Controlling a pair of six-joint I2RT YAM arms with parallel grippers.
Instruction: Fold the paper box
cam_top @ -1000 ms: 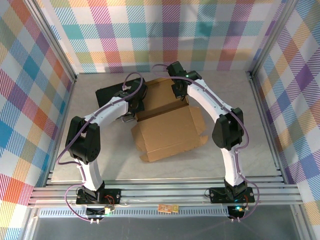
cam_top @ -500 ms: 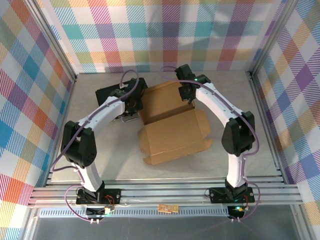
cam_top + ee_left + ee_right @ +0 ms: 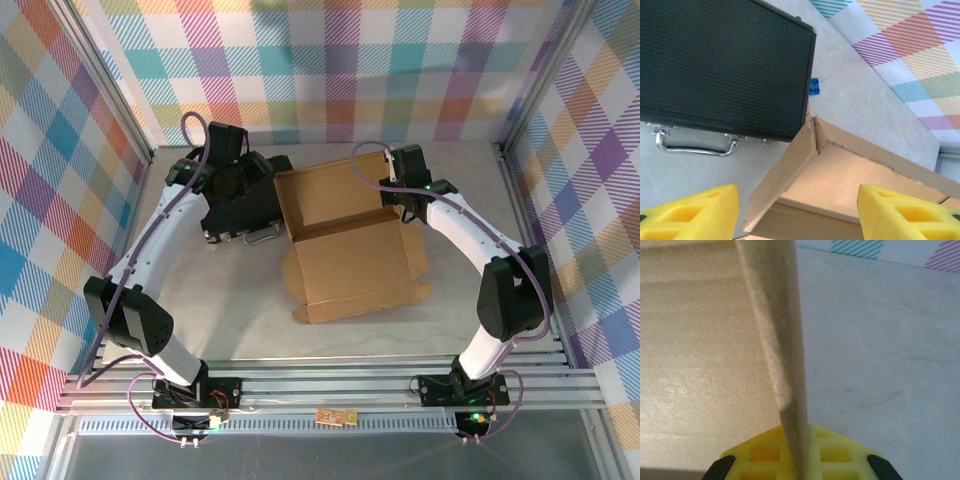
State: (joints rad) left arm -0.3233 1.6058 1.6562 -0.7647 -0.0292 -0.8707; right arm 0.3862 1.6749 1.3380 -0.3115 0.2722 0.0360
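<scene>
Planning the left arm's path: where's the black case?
The black case sits back left in top view, beside the left wall of the paper box, handle toward the near edge.

No text is showing legibly: the paper box [image 3: 350, 265] and black case [image 3: 725, 65] are lying unmarked, and the near rail's orange tag [image 3: 335, 416] is appearing too small to read.
</scene>
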